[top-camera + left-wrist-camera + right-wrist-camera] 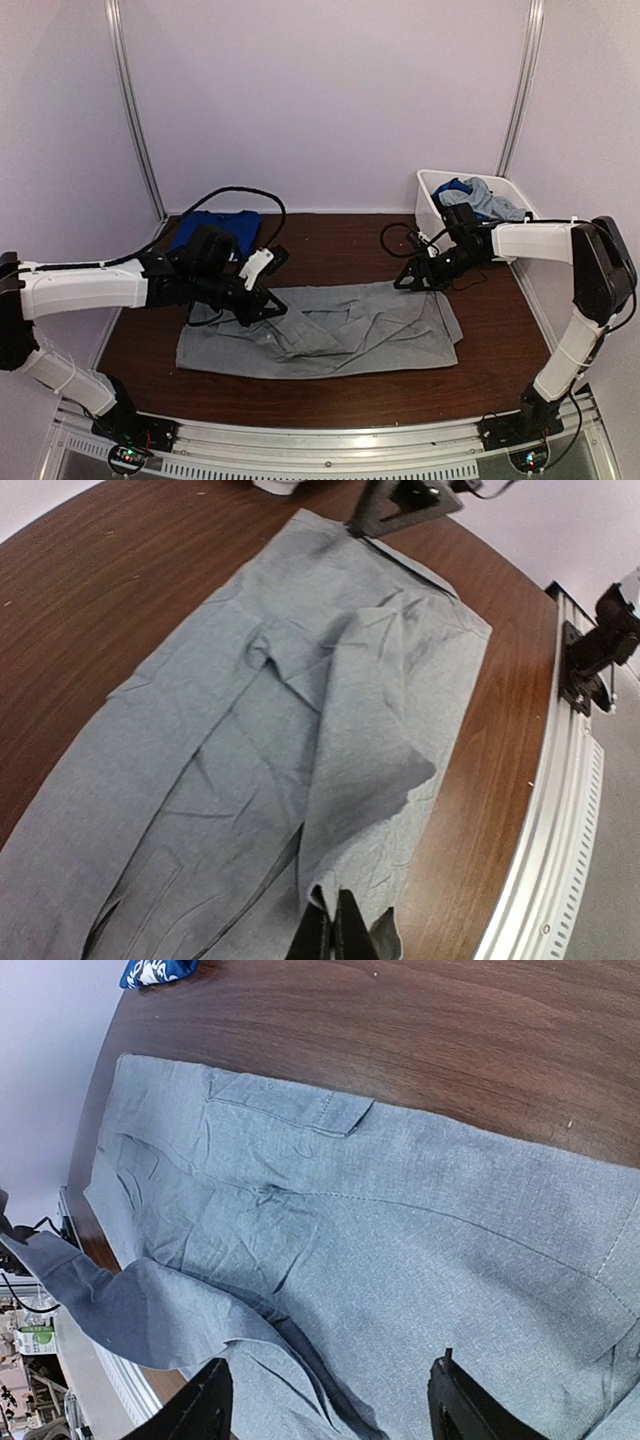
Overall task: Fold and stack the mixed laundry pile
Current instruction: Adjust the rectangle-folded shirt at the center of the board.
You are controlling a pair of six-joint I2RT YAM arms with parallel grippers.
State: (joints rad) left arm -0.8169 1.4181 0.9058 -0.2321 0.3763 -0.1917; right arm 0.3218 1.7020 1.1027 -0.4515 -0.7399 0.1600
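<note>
– Grey garment (330, 335): where's it at?
– Spread flat at the ctr of the table (330, 245), long side along the near edge, creased. Other laundry: blue garment (215, 228) folded at the far-left corner, more in the bin (432, 212).
– Arms?
– L arm comes in from the left edge, forearm approx. level, wrist low over the garment's left end. L gripper (265, 308) is pinched closed w/ a fold of the grey cloth between its fingers. R arm: elbow high by the right edge, forearm reaching left, R gripper (412, 282) tipped down at the garment's far-right corner.
– R holding anything?
– No. Jaws stand wide apart, nothing between them. Whether the tips touch the cloth, can't tell.
– What do the wrist cams add?
– L wrist cam: L gripper (335, 930) fingers together, a flap of cloth raised off the table up to them; the top cam hides that under the wrist. R gripper (400, 505) shows at the opposite end. R wrist cam: R gripper (332, 1365) over the cloth, a pocket flap (300, 1110) & seams, the lifted corner at the other end, blue garment (155, 972) just in shot.
– Bin?
– White, at the far-right corner, beside the R forearm. Holds a blue piece (455, 188) & a grey piece (492, 205), bunched, unfolded. Only the top cam sees into it.
</note>
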